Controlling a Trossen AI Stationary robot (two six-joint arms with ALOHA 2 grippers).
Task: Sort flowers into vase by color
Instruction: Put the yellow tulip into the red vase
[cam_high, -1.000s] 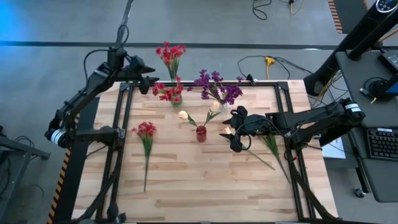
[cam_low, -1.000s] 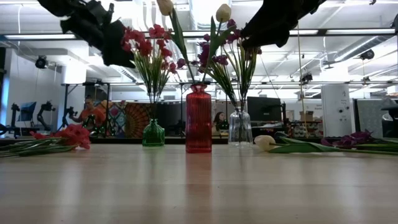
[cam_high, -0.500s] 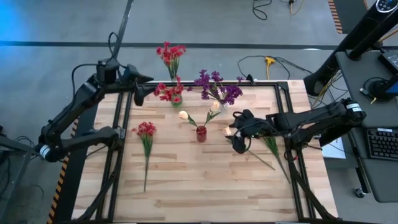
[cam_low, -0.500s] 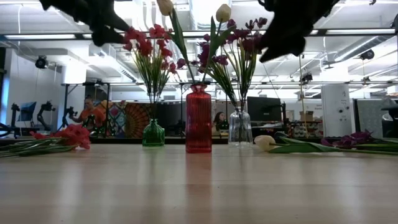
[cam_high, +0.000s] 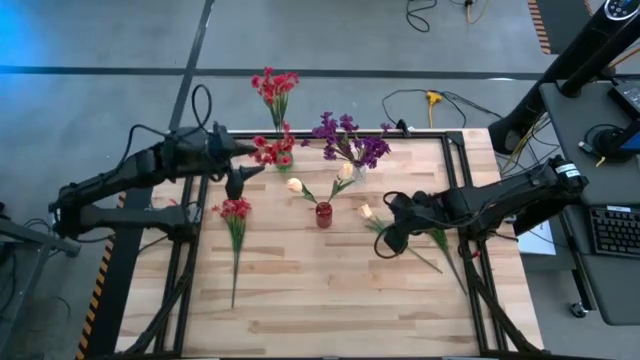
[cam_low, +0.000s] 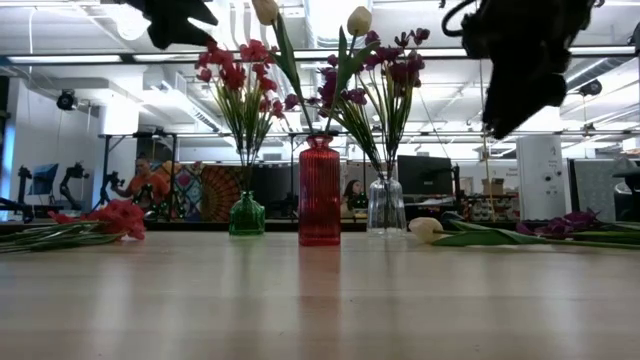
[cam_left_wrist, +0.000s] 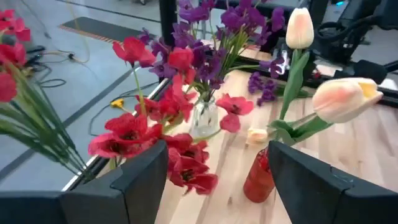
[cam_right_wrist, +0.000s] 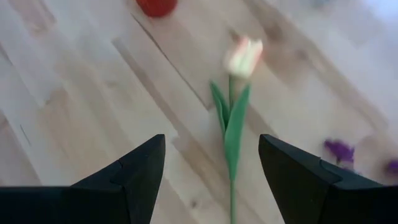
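- Three small vases stand in a row across the far half of the desk (cam_high: 300, 290), with the red vase (cam_high: 323, 214) in the middle already holding two cream tulips; red sprigs fill the green vase (cam_high: 284, 159) to its left, purple ones the clear vase (cam_high: 357, 171) to its right.
- The right pincer (cam_high: 392, 238), fingers spread and empty, hangs right of the red vase, over a loose cream tulip (cam_high: 368, 212) lying flat on the wood; picking it up looks like the step in hand.
- The next move calls for lowering onto its thin stem and closing.
- The left pincer (cam_high: 243, 174), also spread and empty, hovers left of the red vase, near a loose red sprig (cam_high: 236, 209).
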